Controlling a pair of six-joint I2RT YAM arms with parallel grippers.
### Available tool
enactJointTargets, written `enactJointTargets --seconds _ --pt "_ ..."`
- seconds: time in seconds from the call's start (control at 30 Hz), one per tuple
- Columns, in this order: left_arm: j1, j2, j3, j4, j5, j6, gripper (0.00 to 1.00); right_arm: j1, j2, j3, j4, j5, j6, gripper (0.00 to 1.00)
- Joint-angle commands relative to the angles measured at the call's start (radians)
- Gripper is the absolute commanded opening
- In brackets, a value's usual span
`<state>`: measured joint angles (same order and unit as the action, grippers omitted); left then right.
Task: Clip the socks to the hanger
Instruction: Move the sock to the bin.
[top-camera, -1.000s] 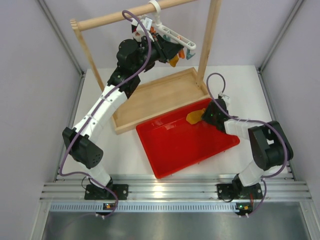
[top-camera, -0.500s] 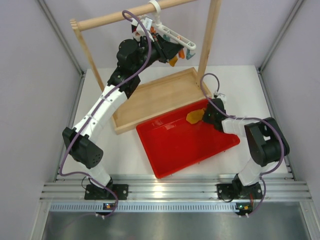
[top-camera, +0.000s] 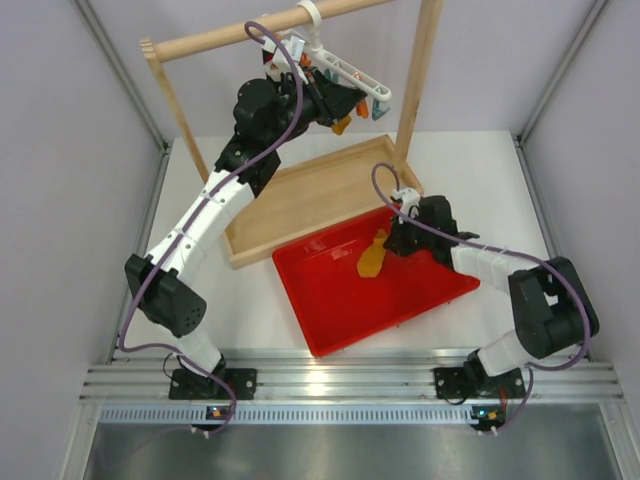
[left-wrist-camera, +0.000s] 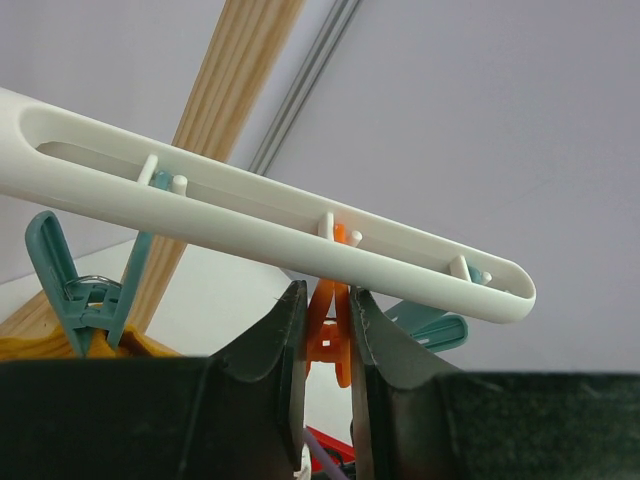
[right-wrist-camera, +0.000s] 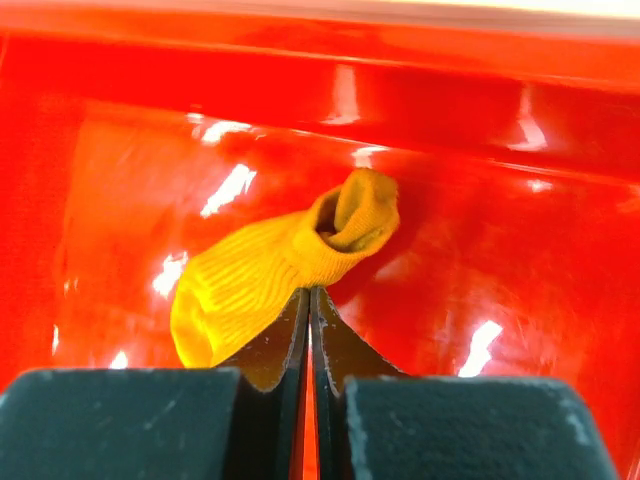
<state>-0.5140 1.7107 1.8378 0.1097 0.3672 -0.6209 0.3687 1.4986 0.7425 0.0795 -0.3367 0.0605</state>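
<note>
Sock (top-camera: 371, 260) is now sitting mid red tray (top-camera: 340, 310), out of the far right corner it occupied a second ago, so we're likely pulling it out for clipping. Right gripper (right-wrist-camera: 306, 293) is pinching its edge, arm reaching left over the tray. Left gripper (left-wrist-camera: 328, 296), raised high, is squeezing the orange clip (left-wrist-camera: 331, 345) under the hanger (left-wrist-camera: 300, 235). Other sock (top-camera: 342, 125) is hanging there.

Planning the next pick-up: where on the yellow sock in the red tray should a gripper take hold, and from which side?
I'd take the sock by its open cuff. That end is bunched and raised, so fingers can straddle its rim, while the toe end lies flat against the red tray. Come down from above, since the tray wall stands behind.
</note>
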Motion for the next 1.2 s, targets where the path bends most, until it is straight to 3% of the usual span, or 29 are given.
enactJointTargets --seconds 0.0,0.07,0.1,0.13,0.23,0.3,0.63,1.1,1.17 --pt "0.017 -0.016 0.0 0.039 -0.028 0.007 0.0 0.013 0.009 0.102 -0.138 -0.148 -0.211 0.0" --pt "0.016 -0.014 0.003 0.039 -0.027 0.004 0.0 0.009 0.054 0.148 -0.213 -0.151 -0.232 0.04" --pt "0.015 -0.011 0.003 0.041 -0.027 0.004 0.0 0.01 0.066 0.158 -0.224 -0.147 -0.22 0.13" --pt "0.017 -0.011 0.001 0.041 -0.024 0.003 0.0 0.01 0.081 0.164 -0.227 -0.137 -0.17 0.31" --pt "0.017 -0.013 0.003 0.042 -0.025 0.001 0.0 0.009 0.089 0.156 -0.186 -0.082 -0.02 0.51" --pt "0.016 -0.013 0.001 0.042 -0.025 0.001 0.0 0.009 0.094 0.149 -0.156 -0.029 0.045 0.54" --pt "0.017 -0.02 -0.017 0.053 -0.03 0.001 0.0 -0.004 0.129 0.126 0.001 0.114 0.335 0.53" --pt "0.019 -0.02 -0.023 0.05 -0.033 0.003 0.0 0.053 0.204 0.143 -0.044 0.165 0.202 0.44" --pt "0.019 -0.02 -0.025 0.051 -0.03 0.001 0.0 0.056 0.206 0.127 -0.009 0.162 0.194 0.28"
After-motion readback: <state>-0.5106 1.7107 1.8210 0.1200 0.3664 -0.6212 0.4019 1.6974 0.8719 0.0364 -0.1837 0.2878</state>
